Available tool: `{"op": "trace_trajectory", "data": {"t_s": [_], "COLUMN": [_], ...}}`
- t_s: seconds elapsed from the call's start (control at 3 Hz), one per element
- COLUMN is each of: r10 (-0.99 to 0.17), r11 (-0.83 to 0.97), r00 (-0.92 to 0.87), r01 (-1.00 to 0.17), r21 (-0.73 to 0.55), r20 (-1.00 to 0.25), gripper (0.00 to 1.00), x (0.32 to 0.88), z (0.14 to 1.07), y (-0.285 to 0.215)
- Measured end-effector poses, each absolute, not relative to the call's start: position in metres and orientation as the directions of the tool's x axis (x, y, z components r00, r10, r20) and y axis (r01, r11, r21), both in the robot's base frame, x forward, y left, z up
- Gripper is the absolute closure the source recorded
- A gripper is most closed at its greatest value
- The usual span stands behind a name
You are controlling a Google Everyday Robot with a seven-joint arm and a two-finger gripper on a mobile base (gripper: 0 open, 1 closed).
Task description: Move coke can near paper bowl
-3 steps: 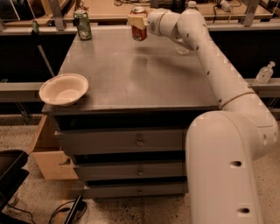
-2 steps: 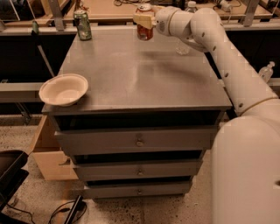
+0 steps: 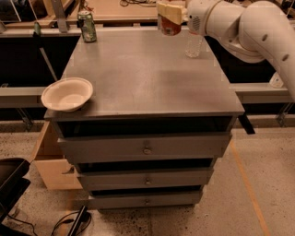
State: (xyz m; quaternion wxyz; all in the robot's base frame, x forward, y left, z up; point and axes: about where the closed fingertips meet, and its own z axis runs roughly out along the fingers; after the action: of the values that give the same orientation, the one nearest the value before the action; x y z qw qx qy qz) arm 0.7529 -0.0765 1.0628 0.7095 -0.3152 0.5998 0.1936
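Observation:
The coke can (image 3: 169,26), red with a silver top, is held in my gripper (image 3: 168,14) above the far edge of the grey cabinet top (image 3: 143,73). The gripper's pale fingers are shut on the can's upper part, so only its lower red half shows. The paper bowl (image 3: 67,94), shallow and off-white, sits at the front left corner of the cabinet top, far from the can. My white arm (image 3: 244,27) reaches in from the upper right.
A dark green can (image 3: 87,26) stands at the far left corner. A clear plastic water bottle (image 3: 194,45) stands at the far right, next to the held can. The cabinet has drawers (image 3: 146,150). A cardboard box (image 3: 48,161) sits on the floor at left.
The arm has moved the coke can up and a little to the right. The view has not shifted. The bowl and the green can have stayed put.

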Motion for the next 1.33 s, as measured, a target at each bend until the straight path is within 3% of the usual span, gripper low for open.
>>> {"op": "trace_trajectory", "data": {"t_s": [0.67, 1.33], "r10": [-0.173, -0.130], "r11": [0.625, 0.535], "r00": [0.118, 0.090], "r01": [-0.754, -0.832], "r21": [-0.202, -0.147], "r20": [-0.978, -0.987], "gripper": [1.00, 1.00], "x": [0.671, 0.631], "z": [0.992, 0.967], "y": [-0.043, 0.004]}}
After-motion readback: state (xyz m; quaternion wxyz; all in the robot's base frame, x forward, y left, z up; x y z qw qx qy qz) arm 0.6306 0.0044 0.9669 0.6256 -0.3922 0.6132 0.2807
